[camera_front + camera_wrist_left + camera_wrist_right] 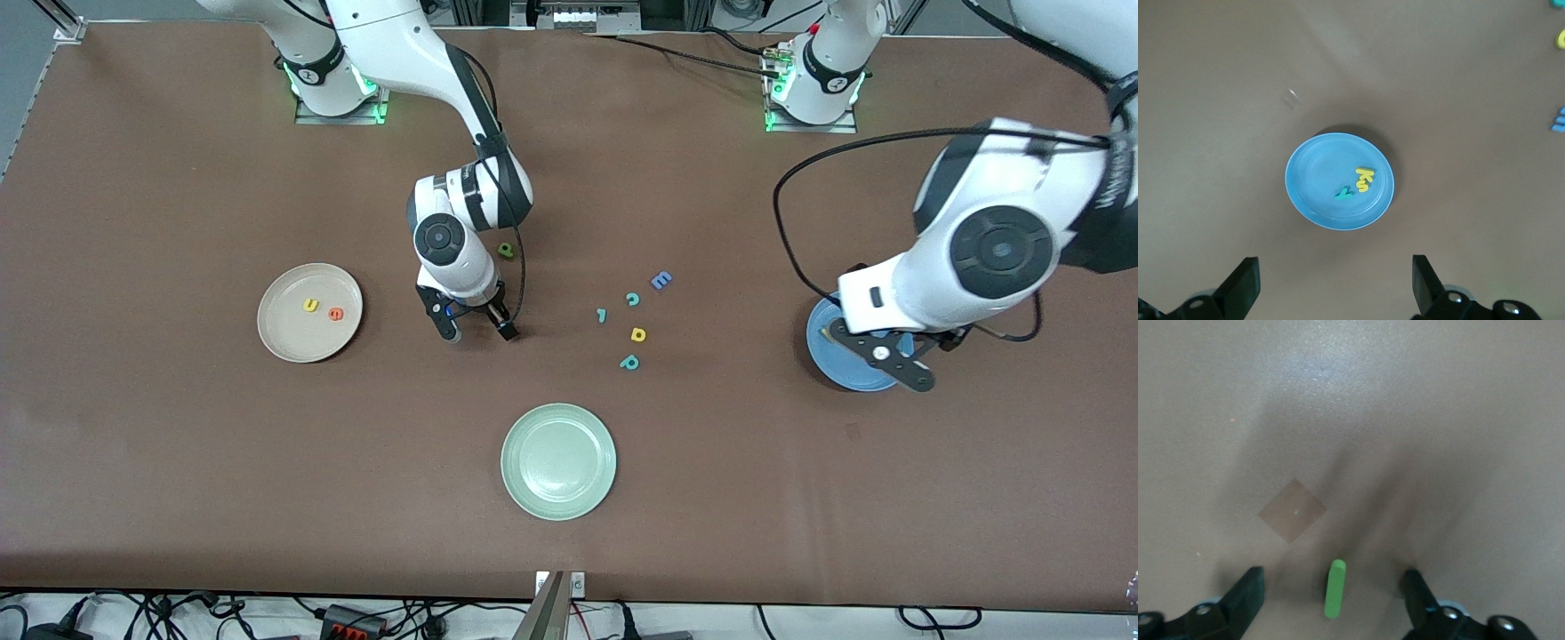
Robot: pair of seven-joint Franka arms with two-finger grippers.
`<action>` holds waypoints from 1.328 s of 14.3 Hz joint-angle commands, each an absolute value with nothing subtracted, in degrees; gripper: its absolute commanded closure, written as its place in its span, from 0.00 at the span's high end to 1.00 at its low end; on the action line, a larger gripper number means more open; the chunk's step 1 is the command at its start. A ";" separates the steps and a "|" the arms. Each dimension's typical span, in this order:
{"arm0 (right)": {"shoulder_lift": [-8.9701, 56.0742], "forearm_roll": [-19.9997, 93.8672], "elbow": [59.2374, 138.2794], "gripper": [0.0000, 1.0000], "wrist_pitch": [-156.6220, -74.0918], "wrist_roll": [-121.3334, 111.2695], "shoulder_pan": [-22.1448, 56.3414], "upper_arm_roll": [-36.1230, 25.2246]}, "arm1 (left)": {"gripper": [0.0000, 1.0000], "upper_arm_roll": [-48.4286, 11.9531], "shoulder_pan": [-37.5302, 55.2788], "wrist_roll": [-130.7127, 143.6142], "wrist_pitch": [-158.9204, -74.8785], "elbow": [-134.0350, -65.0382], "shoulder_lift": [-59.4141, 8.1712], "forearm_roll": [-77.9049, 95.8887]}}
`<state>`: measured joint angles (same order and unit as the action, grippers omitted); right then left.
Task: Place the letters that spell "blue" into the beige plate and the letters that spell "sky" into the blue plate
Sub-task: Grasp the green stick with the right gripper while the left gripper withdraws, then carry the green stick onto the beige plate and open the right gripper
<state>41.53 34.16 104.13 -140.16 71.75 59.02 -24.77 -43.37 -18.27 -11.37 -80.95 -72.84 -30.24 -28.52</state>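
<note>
Step in hand: picking the green l (1335, 587), which lies on the table between the spread fingers of the right gripper (476, 324), not yet pinched. Next: close on it, carry to beige plate (277, 333), which holds u (310, 305) and e (336, 314); b (505, 250) lies near the right arm. Left gripper (1335, 287) is drawing away, spread, from above blue plate (1311, 180), which holds k (1365, 175), s (1363, 189), y (1344, 193).

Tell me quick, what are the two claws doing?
Left gripper: open, empty, over the blue plate.
Right gripper: open around the green l, not gripping.
</note>
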 commanded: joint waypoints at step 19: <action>41.66 30.07 97.73 0.00 -125.80 63.67 60.03 -33.82 | 1.00 -2.37 2.90 2.73 -100.63 -95.10 0.09 0.18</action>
